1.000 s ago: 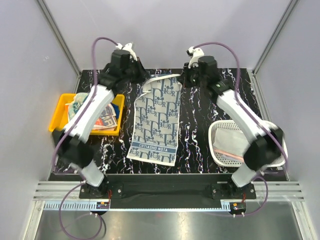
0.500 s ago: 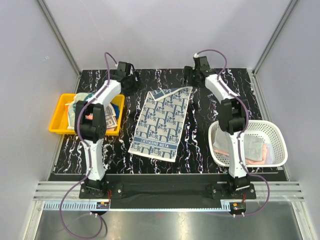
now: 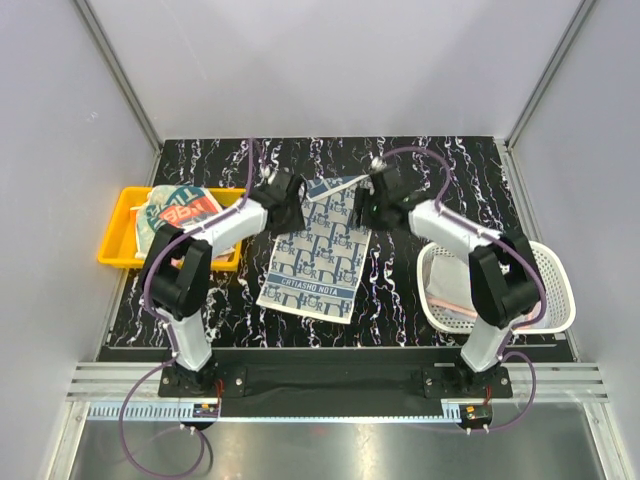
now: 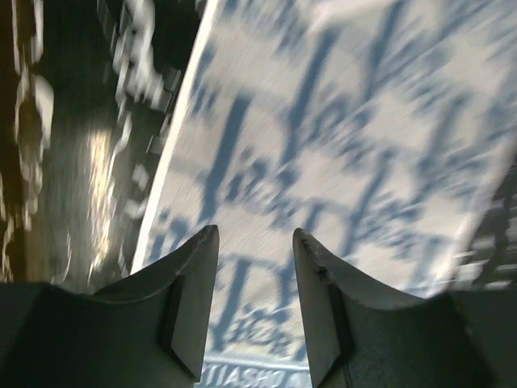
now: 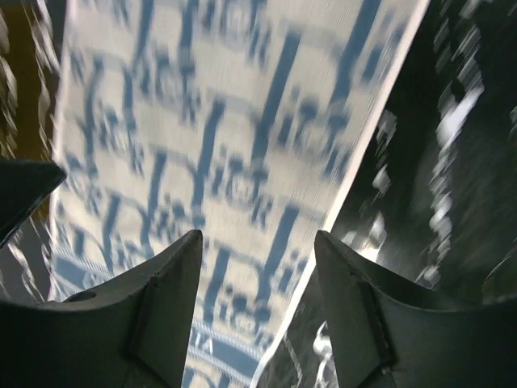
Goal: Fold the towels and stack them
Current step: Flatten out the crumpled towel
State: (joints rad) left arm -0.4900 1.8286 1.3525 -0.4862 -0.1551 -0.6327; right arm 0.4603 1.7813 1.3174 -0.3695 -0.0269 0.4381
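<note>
Blue-patterned towel (image 3: 312,262) lies spread flat at middle of table (image 3: 450,165), ready for folding. Left gripper (image 3: 289,208) and right gripper (image 3: 363,207) hover over its left and right sides, jaws half parted, holding nothing.

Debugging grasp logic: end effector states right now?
Left end effector: open, empty, over the towel.
Right end effector: open, empty, over the same towel.
</note>
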